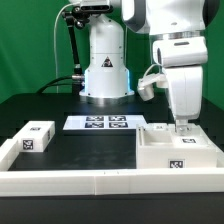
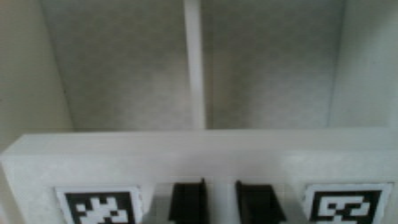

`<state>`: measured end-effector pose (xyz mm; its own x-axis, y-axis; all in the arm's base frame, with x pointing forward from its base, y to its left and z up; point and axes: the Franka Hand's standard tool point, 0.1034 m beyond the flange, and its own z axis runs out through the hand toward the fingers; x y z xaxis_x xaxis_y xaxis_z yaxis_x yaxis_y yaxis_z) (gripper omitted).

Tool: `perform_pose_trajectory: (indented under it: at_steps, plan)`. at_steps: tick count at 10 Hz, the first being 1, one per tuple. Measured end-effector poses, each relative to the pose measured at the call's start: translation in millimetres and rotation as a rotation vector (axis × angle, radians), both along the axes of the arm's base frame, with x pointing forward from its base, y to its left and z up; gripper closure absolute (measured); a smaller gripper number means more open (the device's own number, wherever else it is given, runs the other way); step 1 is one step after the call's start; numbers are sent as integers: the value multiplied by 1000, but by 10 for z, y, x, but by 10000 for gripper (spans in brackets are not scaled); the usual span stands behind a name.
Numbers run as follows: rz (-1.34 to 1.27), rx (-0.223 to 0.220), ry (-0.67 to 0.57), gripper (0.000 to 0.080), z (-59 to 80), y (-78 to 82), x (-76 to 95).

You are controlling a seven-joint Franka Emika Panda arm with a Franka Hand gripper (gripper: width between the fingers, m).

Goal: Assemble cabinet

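Note:
The white boxy cabinet (image 1: 175, 150) lies open side up at the exterior view's right, with a tag on its near face. My gripper (image 1: 182, 128) reaches straight down onto its middle. In the wrist view the cabinet (image 2: 107, 150) fills the frame: a white face with two tags, and behind it the inner compartments split by a thin partition (image 2: 192, 60). My gripper (image 2: 222, 205) shows two dark fingertips (image 2: 191, 203) set close together with a narrow white strip of the cabinet between them. A small matching tagged block (image 1: 36, 137) sits at the exterior view's left.
The marker board (image 1: 100, 123) lies flat on the black table in front of the robot base (image 1: 104, 70). Long low white frame rails (image 1: 90, 180) run along the front edge and up the left side, around the small block.

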<state>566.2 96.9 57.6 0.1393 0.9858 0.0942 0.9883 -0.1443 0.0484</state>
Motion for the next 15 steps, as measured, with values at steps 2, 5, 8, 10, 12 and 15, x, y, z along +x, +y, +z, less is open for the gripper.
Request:
perform_pose_trajectory:
  at_steps: [2, 5, 8, 10, 12, 15]
  plan:
    - [0, 0, 0, 498, -1, 0, 0]
    - [0, 0, 0, 43, -1, 0, -1]
    - [0, 0, 0, 2, -2, 0, -1]
    - [0, 0, 0, 3, 0, 0, -2]
    - [-3, -18, -4, 3, 190, -10, -159]
    - [4, -44, -4, 3, 362, -47, -446]
